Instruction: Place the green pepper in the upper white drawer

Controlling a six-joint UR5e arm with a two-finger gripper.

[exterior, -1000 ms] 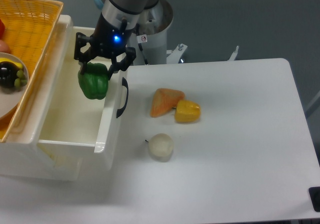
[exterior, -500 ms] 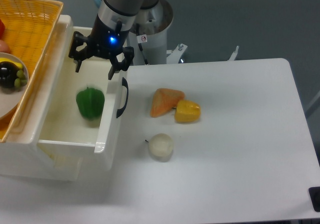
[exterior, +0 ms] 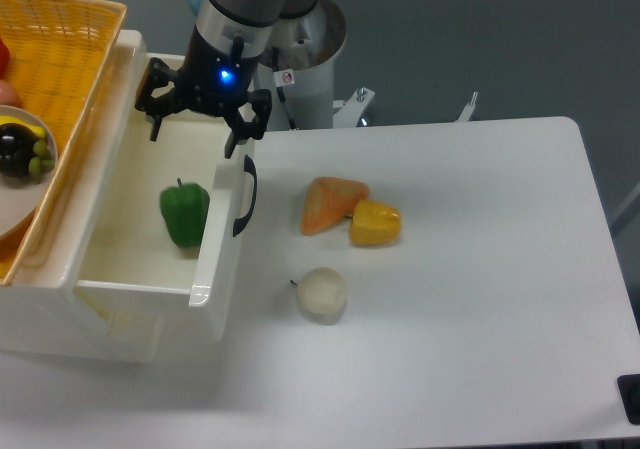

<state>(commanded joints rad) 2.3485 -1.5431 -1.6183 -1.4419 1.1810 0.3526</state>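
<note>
The green pepper [exterior: 185,214] lies inside the upper white drawer [exterior: 216,259], against its right front wall, stem up. The drawer is pulled open, its curved black handle [exterior: 246,195] facing the table. My gripper [exterior: 193,134] hangs open and empty above the drawer's back part, clear of the pepper, with its blue light on.
A yellow woven basket [exterior: 55,59] sits over the drawer's left side with a plate of dark fruit [exterior: 20,154]. On the white table lie an orange wedge [exterior: 330,204], a yellow pepper-like piece [exterior: 375,223] and a pale round onion [exterior: 322,294].
My gripper opened and let go of the green pepper, which dropped into the drawer and settled upright. The gripper rose slightly.
</note>
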